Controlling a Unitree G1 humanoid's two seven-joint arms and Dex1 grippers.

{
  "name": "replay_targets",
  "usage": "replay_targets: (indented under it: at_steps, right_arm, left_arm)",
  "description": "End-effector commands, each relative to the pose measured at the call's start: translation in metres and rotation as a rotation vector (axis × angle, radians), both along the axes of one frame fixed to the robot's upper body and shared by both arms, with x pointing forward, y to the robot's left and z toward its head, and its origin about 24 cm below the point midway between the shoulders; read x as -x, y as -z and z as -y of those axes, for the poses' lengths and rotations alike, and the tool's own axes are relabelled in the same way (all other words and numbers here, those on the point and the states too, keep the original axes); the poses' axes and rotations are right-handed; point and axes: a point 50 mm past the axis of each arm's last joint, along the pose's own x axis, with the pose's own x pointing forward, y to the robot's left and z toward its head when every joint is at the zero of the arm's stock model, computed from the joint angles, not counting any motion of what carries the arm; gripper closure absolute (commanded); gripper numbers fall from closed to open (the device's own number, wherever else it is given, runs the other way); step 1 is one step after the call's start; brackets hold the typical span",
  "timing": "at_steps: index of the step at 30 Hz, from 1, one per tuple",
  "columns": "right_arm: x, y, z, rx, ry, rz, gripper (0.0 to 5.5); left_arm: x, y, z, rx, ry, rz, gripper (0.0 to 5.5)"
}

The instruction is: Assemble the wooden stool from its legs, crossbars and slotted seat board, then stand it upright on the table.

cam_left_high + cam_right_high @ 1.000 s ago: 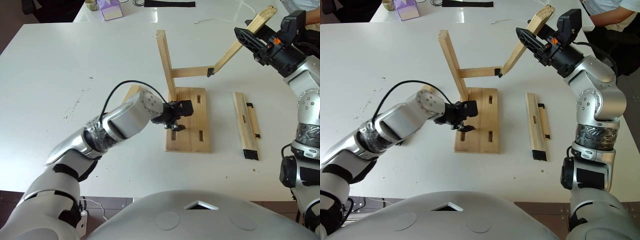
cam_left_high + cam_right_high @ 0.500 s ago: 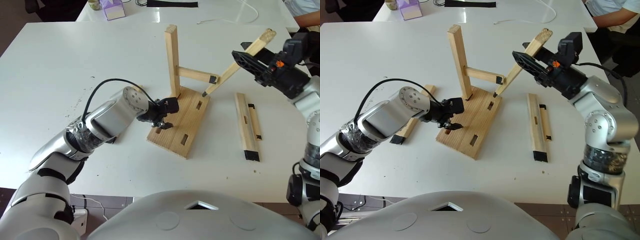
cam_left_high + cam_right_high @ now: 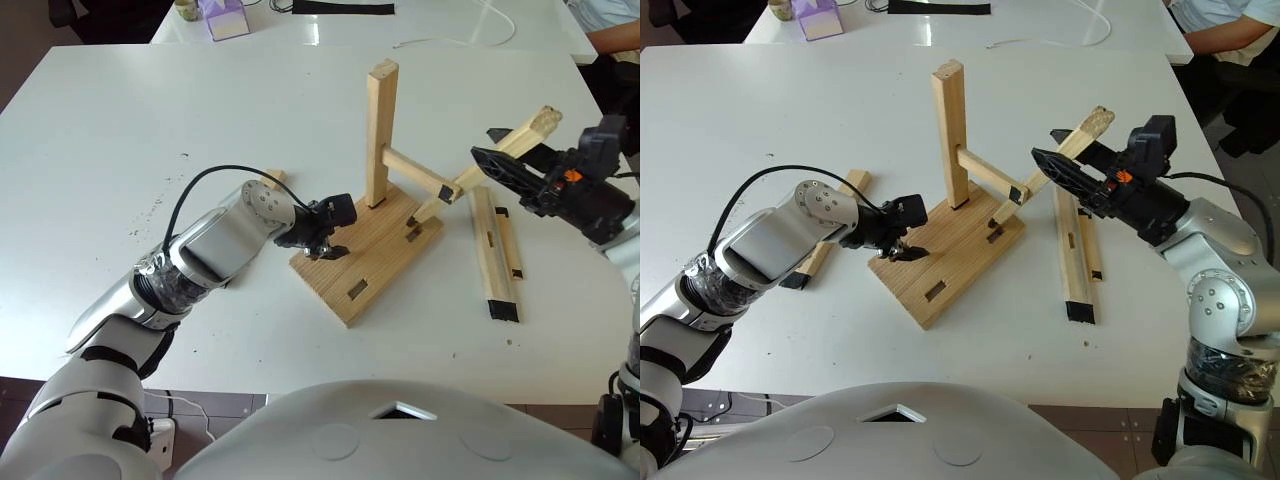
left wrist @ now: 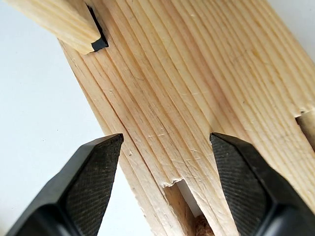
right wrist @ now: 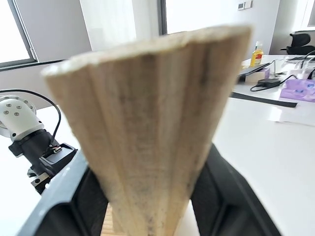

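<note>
Wood seat board (image 3: pixel 375 250), upright leg (image 3: pixel 380 130) in slot, 2nd leg (image 3: pixel 538 122) tilted

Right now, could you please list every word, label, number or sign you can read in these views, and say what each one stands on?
No text can be read in these views.
purple box beyond the work table: any print is too small to read.
yellow bottle on the far desk: its label is too blurred to read.
seat board: bare wood, no markings visible.
</note>
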Motion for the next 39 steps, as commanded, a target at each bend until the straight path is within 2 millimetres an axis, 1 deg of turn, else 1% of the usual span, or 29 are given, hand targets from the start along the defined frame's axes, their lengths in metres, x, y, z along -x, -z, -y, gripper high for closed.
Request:
replay_targets:
  at_steps: [1,7,11,15,17,19,23,28,30,33,37,39]
  right_arm:
    - [0.017,-0.016,0.004,0.061,-0.023,0.034,3.45]
    - [0.034,-0.02,-0.011,0.033,-0.068,0.025,3.45]
    - [0.03,-0.015,-0.018,0.008,-0.043,0.043,3.45]
    - [0.03,0.0,-0.014,0.031,-0.005,-0.001,3.45]
    - [0.031,0.011,-0.012,0.05,0.005,-0.036,3.45]
    - [0.032,0.017,-0.011,0.067,0.005,-0.048,3.45]
    - [0.029,0.019,-0.007,0.067,0.01,-0.037,3.45]
    - [0.027,0.01,-0.01,-0.043,0.006,-0.008,3.45]
    - [0.027,0.016,-0.009,-0.032,0.018,-0.026,3.46]
    - [0.032,0.03,-0.007,-0.031,0.039,-0.074,3.46]
    - [0.037,0.04,-0.01,0.027,0.029,-0.098,3.46]
    - [0.038,0.04,-0.009,0.064,0.021,-0.096,3.46]
  left_arm:
    - [0.012,0.02,-0.011,-0.039,-0.088,-0.087,2.23]
    - [0.021,0.02,-0.011,-0.006,-0.152,-0.114,2.23]
    - [0.024,0.019,-0.011,0.008,-0.19,-0.127,2.23]
    - [0.027,0.019,-0.008,0.015,-0.191,-0.143,2.23]
    - [0.029,0.02,-0.007,0.017,-0.19,-0.149,2.23]
    - [0.029,0.02,-0.006,0.019,-0.192,-0.151,2.23]
    - [0.031,0.021,-0.007,0.019,-0.202,-0.156,2.23]
    - [0.032,0.022,-0.004,0.033,-0.212,-0.167,2.23]
    - [0.033,0.022,-0.004,0.036,-0.22,-0.171,2.23]
    - [0.032,0.022,-0.002,0.037,-0.212,-0.168,2.23]
    - [0.032,0.022,-0.003,0.038,-0.216,-0.169,2.23]
    - [0.033,0.022,-0.003,0.037,-0.22,-0.17,2.23]
